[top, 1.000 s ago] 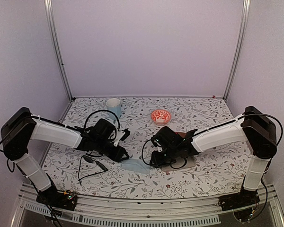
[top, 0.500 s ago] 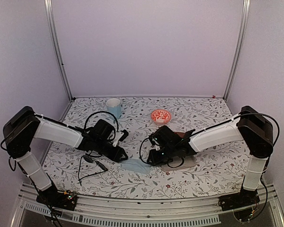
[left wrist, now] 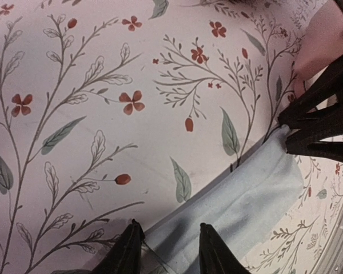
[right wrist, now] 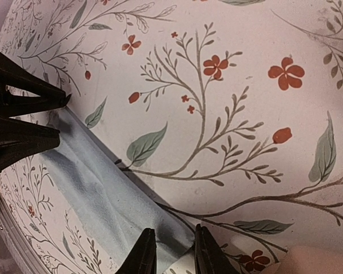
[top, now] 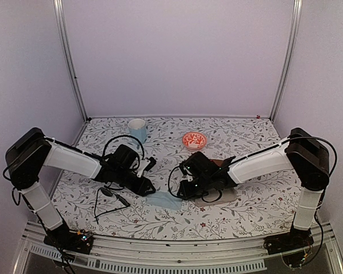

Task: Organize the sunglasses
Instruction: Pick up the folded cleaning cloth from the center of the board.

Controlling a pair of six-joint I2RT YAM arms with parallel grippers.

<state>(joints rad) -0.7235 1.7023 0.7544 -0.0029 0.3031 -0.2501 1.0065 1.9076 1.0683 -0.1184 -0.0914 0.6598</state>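
The black sunglasses (top: 115, 197) lie on the flowered table at the front left, their thin arms spread, just in front of my left arm. The pinkish pair is out of view. A light blue cloth (top: 164, 200) lies flat between the two grippers. My left gripper (top: 150, 188) is low over the cloth's left end, and its fingers straddle that end of the cloth (left wrist: 246, 200) with a gap between them: left gripper (left wrist: 167, 242) open. My right gripper (top: 182, 194) is at the other end, its fingers close together over the corner of the cloth (right wrist: 97, 188): right gripper (right wrist: 172, 245) open.
A pink case (top: 220, 197) lies under the right forearm, with a brown case with red (top: 217, 163) behind it. A red patterned bowl (top: 194, 140) and a pale cup (top: 138, 129) stand at the back. Metal posts frame the back corners.
My right gripper has shifted a little left onto the cloth's end and its fingers have drawn closer. The left gripper has barely moved, its fingers slightly narrower.
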